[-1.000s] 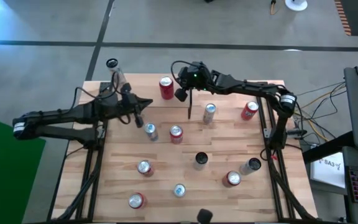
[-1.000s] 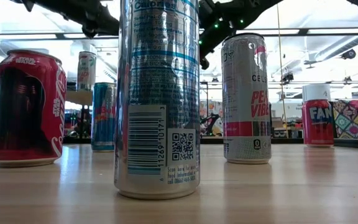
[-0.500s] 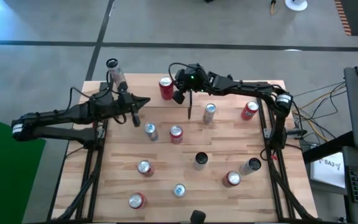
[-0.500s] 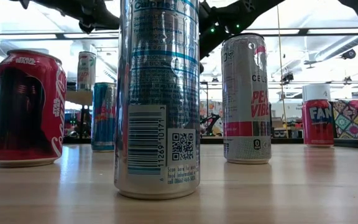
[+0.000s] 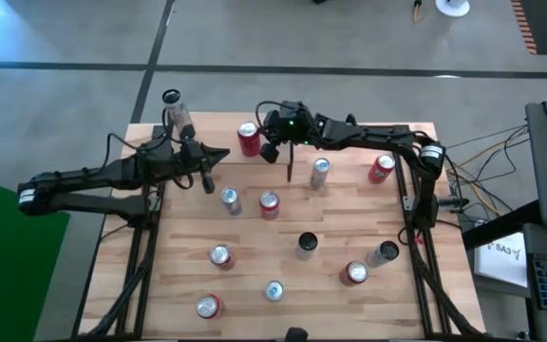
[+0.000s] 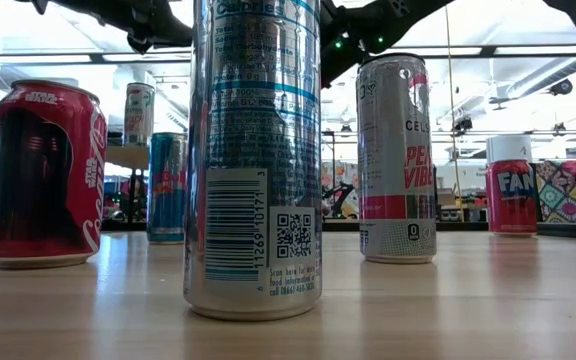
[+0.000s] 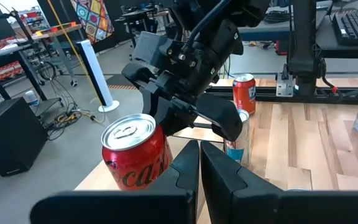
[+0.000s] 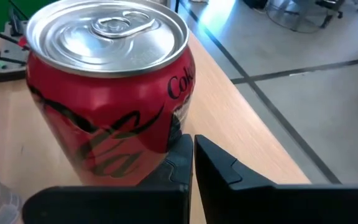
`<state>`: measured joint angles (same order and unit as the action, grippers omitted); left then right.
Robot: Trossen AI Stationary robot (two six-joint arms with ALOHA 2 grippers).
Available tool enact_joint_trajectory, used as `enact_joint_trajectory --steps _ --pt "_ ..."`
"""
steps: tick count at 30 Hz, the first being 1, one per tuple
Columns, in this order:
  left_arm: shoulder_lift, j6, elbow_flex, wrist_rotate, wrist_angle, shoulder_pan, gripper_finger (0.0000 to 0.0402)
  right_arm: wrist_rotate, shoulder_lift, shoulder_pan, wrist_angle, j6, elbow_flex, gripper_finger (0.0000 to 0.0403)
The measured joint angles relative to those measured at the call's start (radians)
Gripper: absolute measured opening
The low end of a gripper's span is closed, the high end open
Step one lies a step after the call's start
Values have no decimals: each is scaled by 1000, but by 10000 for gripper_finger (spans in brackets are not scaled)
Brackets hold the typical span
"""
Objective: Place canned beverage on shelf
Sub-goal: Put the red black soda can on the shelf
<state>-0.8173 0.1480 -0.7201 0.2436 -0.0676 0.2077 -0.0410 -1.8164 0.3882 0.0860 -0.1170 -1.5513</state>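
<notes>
The right claw [image 5: 271, 150], closed and empty, has pushed the red cola can [image 5: 247, 139] leftward along the top of the raised shelf; no grasp exists yet.

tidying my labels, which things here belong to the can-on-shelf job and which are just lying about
In the job:
- red cola can, on the raised shelf
- right hand, shut, right by it
- shelf, with a slim can on it

Lying about:
- tall silver can
- Celsius can
- Fanta can
- Star Wars can
- left hand, shut, waiting nearby
</notes>
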Motion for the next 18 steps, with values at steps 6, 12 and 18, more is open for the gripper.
enact_joint_trajectory --steps 6,12,18 --pt "0 -23 3 -4 0 0 0 47 -5 -1 -11 -14 0 9" --pt "0 -31 11 -131 10 0 0 49 -18 -2 -25 -17 0 9" --pt "-26 -60 20 -155 23 -2 0 49 -18 -7 -25 -17 0 9"
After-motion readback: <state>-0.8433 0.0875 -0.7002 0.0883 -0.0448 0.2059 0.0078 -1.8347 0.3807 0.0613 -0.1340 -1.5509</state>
